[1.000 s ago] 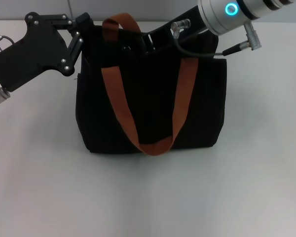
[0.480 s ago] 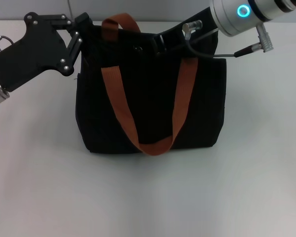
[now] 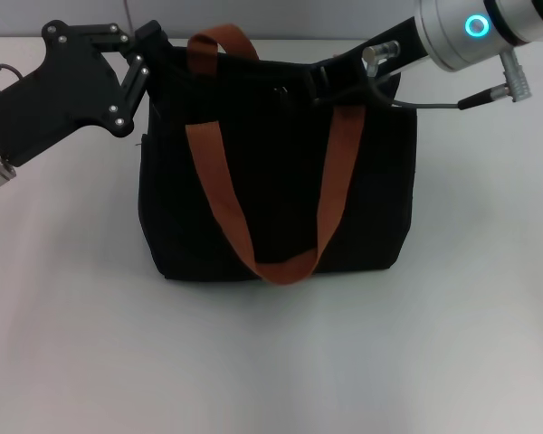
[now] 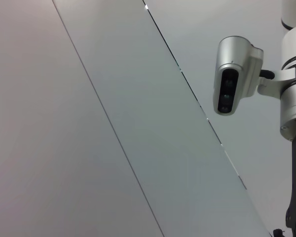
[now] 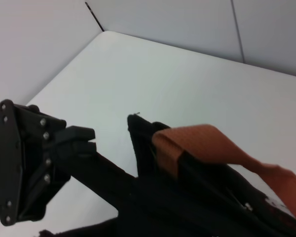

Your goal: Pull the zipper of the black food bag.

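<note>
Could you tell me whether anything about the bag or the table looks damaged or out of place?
Nothing stands out. The black food bag stands upright and intact on the table. The left gripper is at its top left corner, the right gripper along its top edge.

A silver camera (image 4: 233,75) hangs near one side, with a dark front that has small lenses. It is fixed to the white and silver right arm just beside it. Behind them is a plain grey wall (image 4: 113,118). Two thin dark lines (image 4: 187,84) run slanted across the wall.
</note>
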